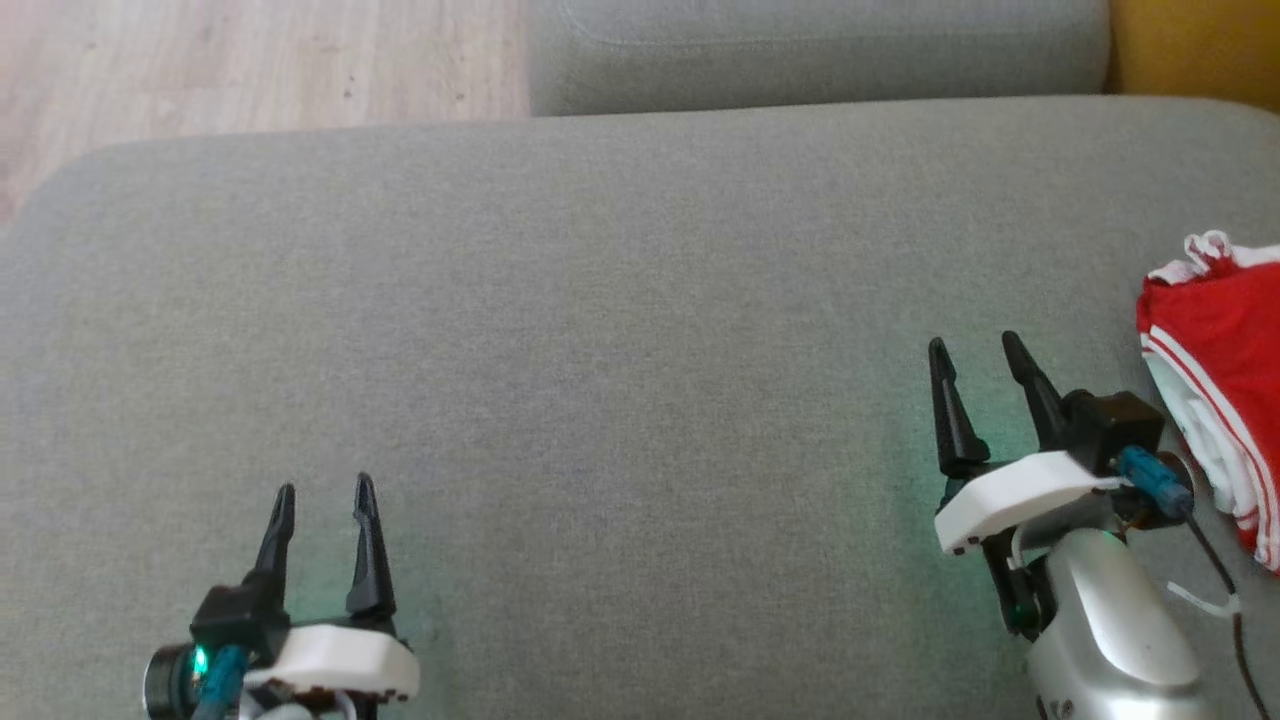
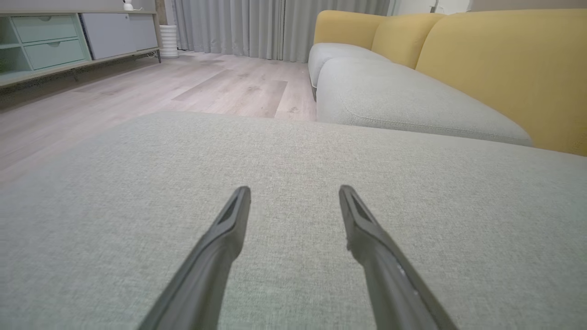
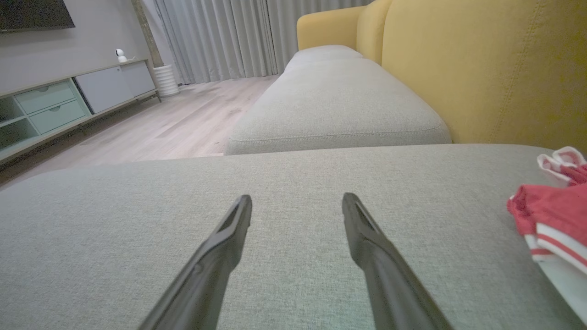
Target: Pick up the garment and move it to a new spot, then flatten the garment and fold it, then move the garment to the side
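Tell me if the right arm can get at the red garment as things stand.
Probably yes. The right gripper is open and empty, and the red garment lies close to its right on the grey cushion, with bare fabric between them. The arm would need to turn toward it.

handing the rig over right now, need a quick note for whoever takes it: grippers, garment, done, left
Left gripper: open, empty, over the grey sofa cushion, low left in the head view.
Right gripper: open, empty, just left of the garment, not touching it.
Red-and-white garment: compact pile at the cushion's right edge, partly cut off by the frame.
Done: unclear; the pictures do not show whether it is folded.
Left: if not folded, probably everything: pick up with the right gripper, move to the bare middle, flatten, fold, set aside.
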